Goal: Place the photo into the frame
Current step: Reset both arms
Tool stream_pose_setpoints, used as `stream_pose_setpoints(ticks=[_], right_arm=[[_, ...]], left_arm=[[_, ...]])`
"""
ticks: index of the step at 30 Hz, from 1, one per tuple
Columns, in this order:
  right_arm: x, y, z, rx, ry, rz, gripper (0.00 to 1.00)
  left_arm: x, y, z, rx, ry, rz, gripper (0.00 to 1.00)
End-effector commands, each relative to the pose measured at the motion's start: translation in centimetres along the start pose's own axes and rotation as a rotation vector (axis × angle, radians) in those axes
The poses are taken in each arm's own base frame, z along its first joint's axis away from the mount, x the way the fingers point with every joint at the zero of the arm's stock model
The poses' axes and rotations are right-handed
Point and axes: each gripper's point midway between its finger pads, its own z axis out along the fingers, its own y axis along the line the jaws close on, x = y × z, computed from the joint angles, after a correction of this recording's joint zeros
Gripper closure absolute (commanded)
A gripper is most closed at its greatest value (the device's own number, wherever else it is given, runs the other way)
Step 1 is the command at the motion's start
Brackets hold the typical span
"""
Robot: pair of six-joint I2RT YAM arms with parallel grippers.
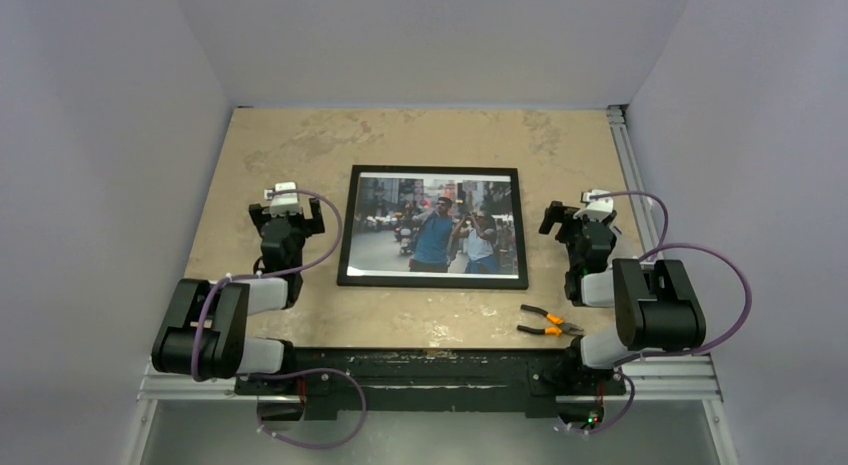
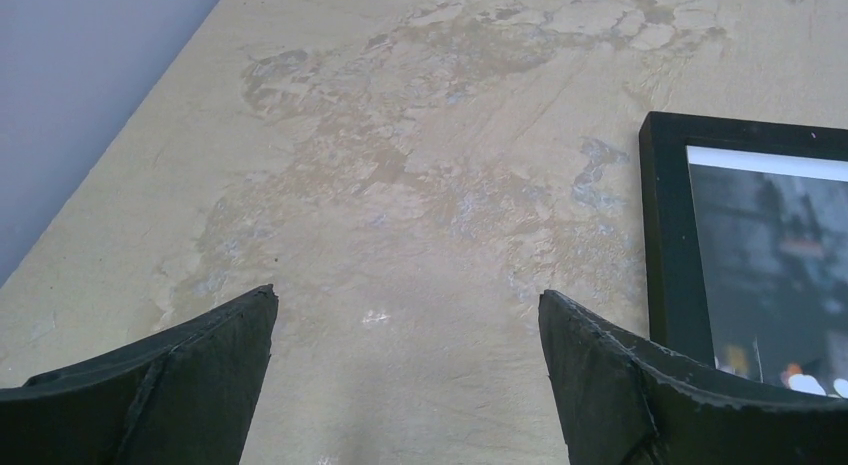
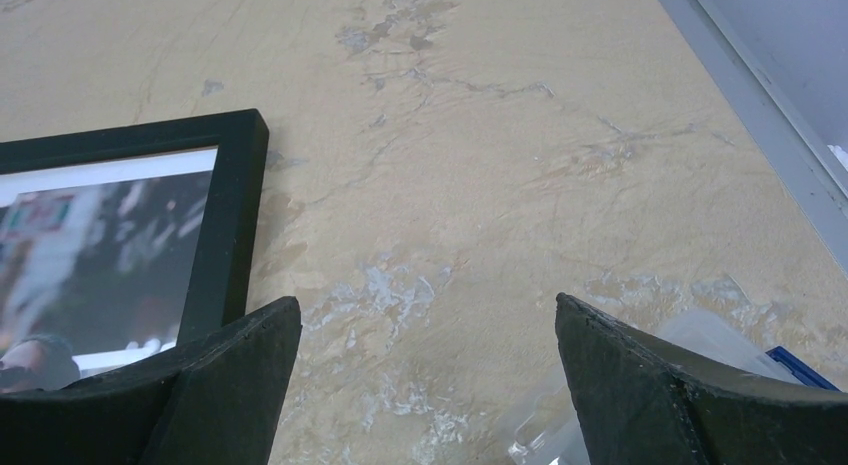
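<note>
1. Writing: the street scene in the photo contains shapes that look like signs, but they are too small in the top view and too blurred in both wrist views to read.
2. Left hand: my left gripper stands with its jaws spread wide. It holds nothing and touches nothing. In the left wrist view, bare table shows between its two black fingers.
3. Right hand: my right gripper is likewise spread wide and empty. In the right wrist view its fingers frame bare tabletop.
4. Task item, location: the frame lies flat at the middle of the table, black face up, between my two grippers and apart from both.
5. Task item, content: the photo sits inside the black rails, picture side up, with a white margin visible along its edges. Two people, one in a blue shirt and one in a white shirt, stand at its centre.
6. Left wrist view: the frame's far left corner appears at the right edge, and the rest is cut off.
7. Right wrist view: the frame's far right corner appears at the left, and my right gripper's left finger hides its lower part.
8. Other items: pliers with orange handles lie near the table's front edge, beside my right arm.
9. Unclear: a clear plastic object with a blue edge shows beside my right-hand finger, and I cannot tell what it is.
</note>
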Motion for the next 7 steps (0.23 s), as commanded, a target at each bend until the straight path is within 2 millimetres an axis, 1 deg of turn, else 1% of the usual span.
stream_pose_setpoints(ticks=[1,7], right_arm=[[-2.79,0.78,0.75,-0.028,-0.091,-0.013,0.04],[-2.79,0.76,0.74,-0.027,-0.091,-0.013,0.04]], left_arm=[[-1.89,-0.12,0.62,-0.005,-0.050,-0.001,0.00],[-1.97,-0.23,0.68,0.000,-0.050,0.001,0.00]])
